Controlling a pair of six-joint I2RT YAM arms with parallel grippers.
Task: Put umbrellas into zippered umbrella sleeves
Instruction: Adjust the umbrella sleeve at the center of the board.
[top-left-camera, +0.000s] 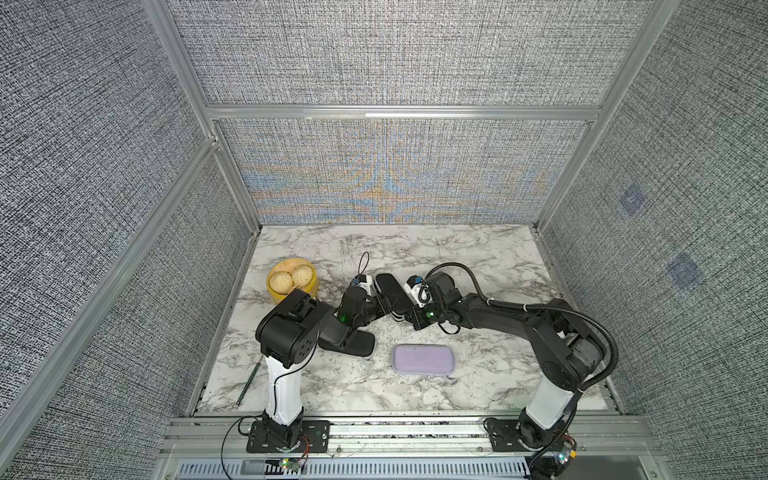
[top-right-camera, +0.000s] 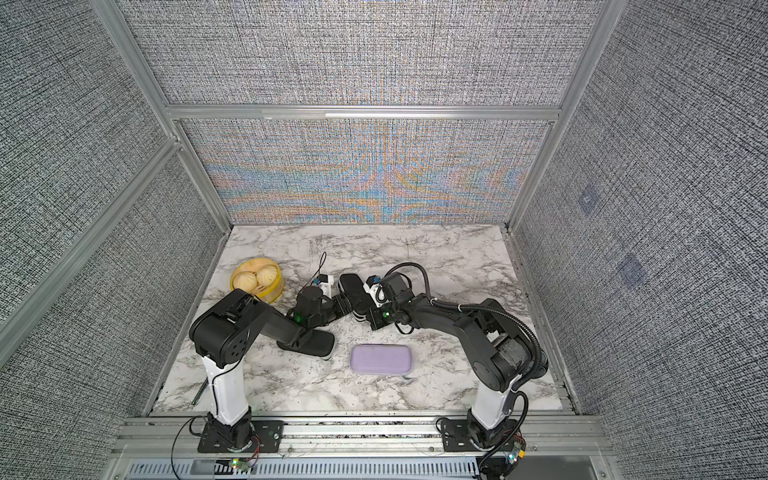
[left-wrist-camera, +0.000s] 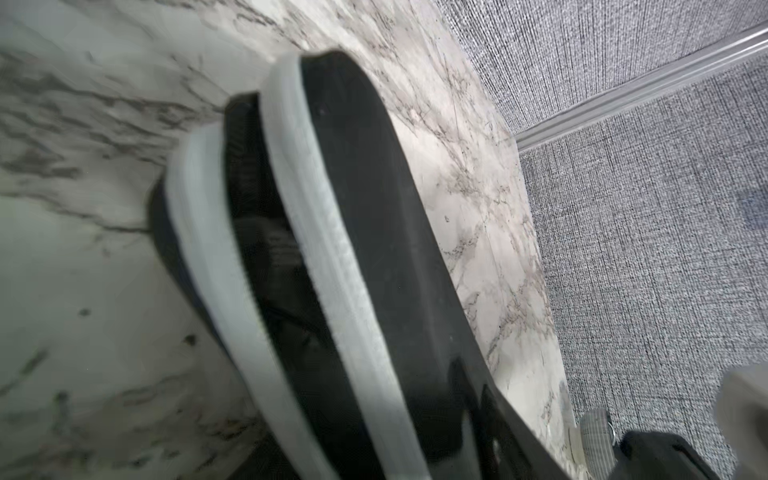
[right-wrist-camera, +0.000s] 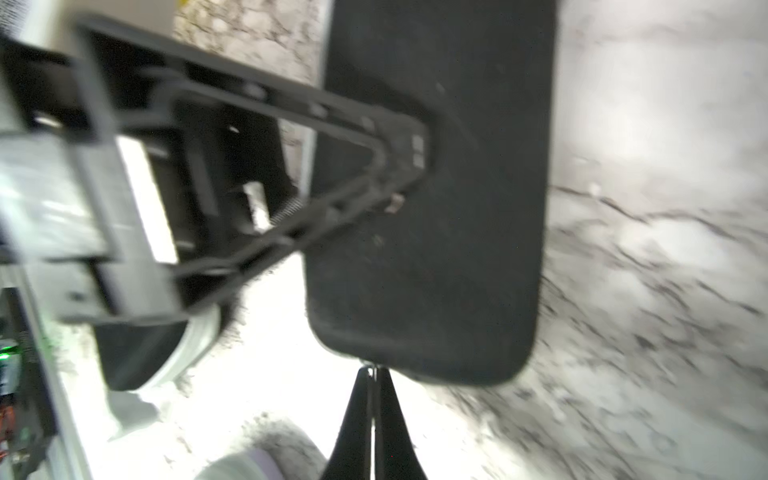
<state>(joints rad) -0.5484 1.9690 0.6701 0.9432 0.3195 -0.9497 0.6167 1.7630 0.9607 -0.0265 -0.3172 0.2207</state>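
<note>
Step in hand, by my judgement: closing the zipper on the black sleeve (top-left-camera: 390, 293), which lies mid-desk between my two arms.

Right claw (right-wrist-camera: 372, 374): tips pressed together at the sleeve's near end rim, pinching a small bright piece that I take for the zipper pull (right-wrist-camera: 371, 367). It is too small to confirm.

Left claw (right-wrist-camera: 407, 170): laid on top of the sleeve's lid. Its fingers are spread.

Sleeve condition: not yet closed. In the left wrist view the two pale zipper edges (left-wrist-camera: 316, 232) stand apart, with dark folded fabric between them that I take for a black umbrella (left-wrist-camera: 270, 249) already inside.

Elsewhere on the desk (top-left-camera: 478, 257): the lavender sleeve (top-left-camera: 423, 360) lies shut near the front. A second black sleeve (top-left-camera: 353, 347) lies partly under my left arm, and I cannot read its state. The yellow basket (top-left-camera: 272, 286) stands at the rear on my left.

Next move, as I judge it: hold the lid down firmly and draw the pull steadily along the rim. Fabric bulging into the gap could snag the teeth.
</note>
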